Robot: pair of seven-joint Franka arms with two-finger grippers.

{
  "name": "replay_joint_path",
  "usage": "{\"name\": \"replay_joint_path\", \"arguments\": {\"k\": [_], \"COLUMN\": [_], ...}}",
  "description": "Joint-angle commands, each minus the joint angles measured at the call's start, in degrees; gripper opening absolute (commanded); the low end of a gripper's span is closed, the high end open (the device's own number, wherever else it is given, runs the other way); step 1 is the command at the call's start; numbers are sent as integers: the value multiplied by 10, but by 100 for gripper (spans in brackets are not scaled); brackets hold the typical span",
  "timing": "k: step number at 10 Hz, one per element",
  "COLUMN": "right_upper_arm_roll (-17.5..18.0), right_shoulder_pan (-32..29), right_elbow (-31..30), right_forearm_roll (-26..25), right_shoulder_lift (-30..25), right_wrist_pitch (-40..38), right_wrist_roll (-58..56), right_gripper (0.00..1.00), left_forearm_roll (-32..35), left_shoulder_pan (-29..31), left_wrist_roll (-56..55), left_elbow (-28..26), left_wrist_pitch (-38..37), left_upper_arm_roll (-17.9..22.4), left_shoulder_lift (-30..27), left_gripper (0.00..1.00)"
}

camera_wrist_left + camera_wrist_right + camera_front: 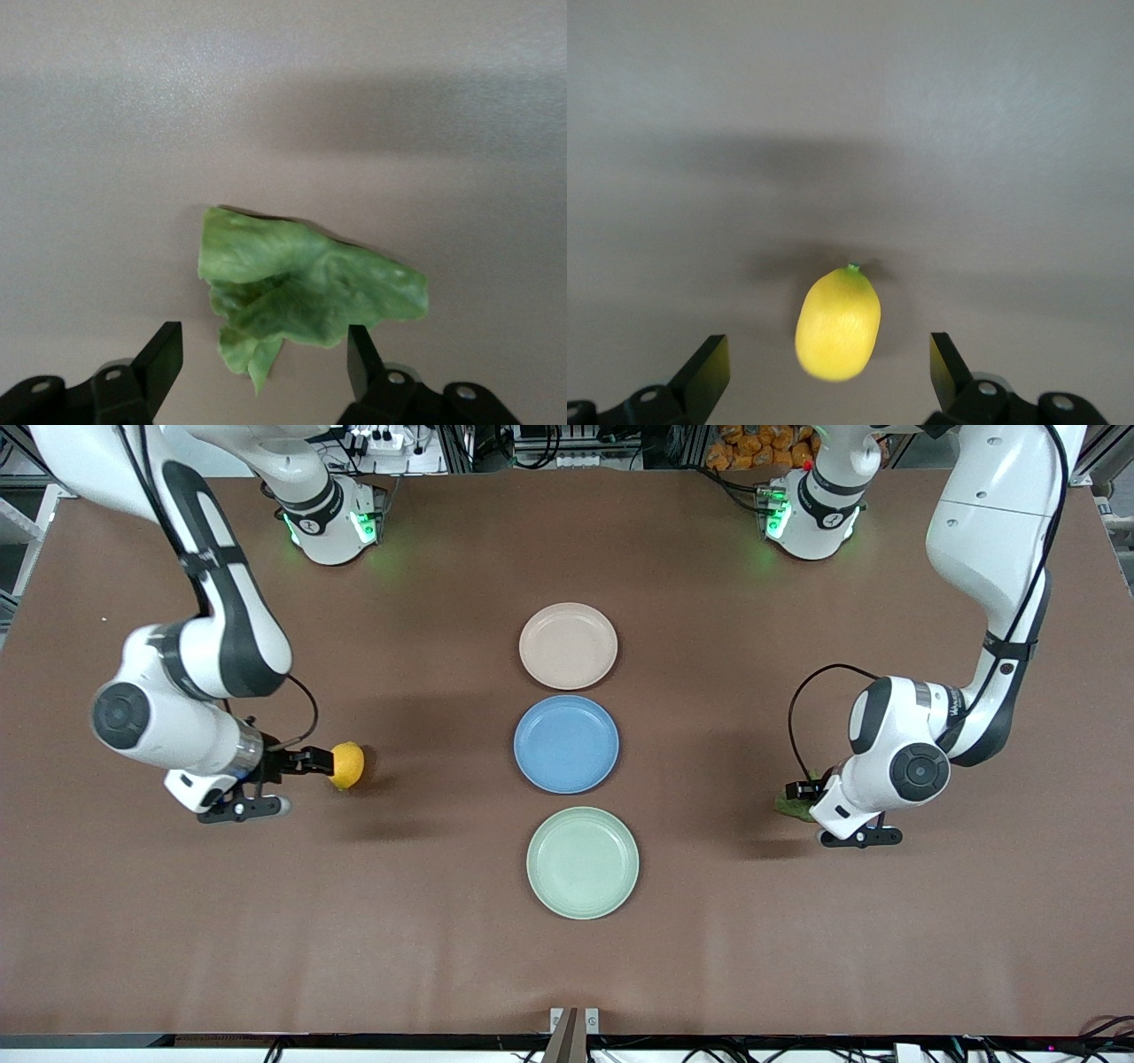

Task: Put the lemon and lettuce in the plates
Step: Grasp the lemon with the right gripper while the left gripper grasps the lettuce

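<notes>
three plates are lined up down the middle of the table (177,957): a beige plate (568,646) farthest from the front camera, a blue plate (566,744) between, and a green plate (582,862) nearest. all three are bare, so neither item is judged placed yet.

the right gripper (312,763) is raised at the right arm's end of the table, its fingers (706,370) spread wide with the lemon (347,765) lying on the table below them, not yet pinched. a rounded fruit can be squirted out of closing fingers or rolled away if it is caught off-centre.

the left gripper (802,790) is low at the left arm's end, its fingers (164,356) also spread, with the lettuce (301,292) on the table just ahead of and partly between them. a thin ragged leaf may be caught only by an edge and torn or dropped on the way. the blue plate could be mistaken for a target.
</notes>
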Motion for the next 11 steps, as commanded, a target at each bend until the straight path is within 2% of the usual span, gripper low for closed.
{"name": "replay_joint_path", "arguments": {"k": [1,2,3,4,5,6,8,11], "right_upper_arm_roll": [3,3,3,3,4,5,11,10], "right_shoulder_pan": [-12,-11,-11,-7,-1,1,5,5], "right_elbow": [-25,-29,-29,-29,-29,-29,-30,-36], "right_forearm_roll": [13,17,23,29,36,53,54,54], "right_shoulder_lift": [24,31,38,42,55,58,77,80], "right_wrist_pitch": [41,46,51,54,55,58,65,60], "right_wrist_roll": [4,4,5,5,5,5,6,13], "right_gripper": [100,100,100,100,100,100,100,100], "left_forearm_roll": [10,9,9,8,9,8,8,3], "left_shoulder_pan": [6,9,9,9,10,12,12,8], "left_wrist_roll": [-14,-14,-16,-17,-18,-18,-21,-34], "left_elbow": [14,14,14,16,16,18,24,25], "left_wrist_pitch": [15,29,42,44,44,43,43,41], "left_upper_arm_roll": [-2,-2,-2,-2,-2,-2,-2,-16], "left_shoulder_lift": [19,25,31,32,30,30,22,-18], "left_gripper": [66,55,52,44,17,0,0,0]}}
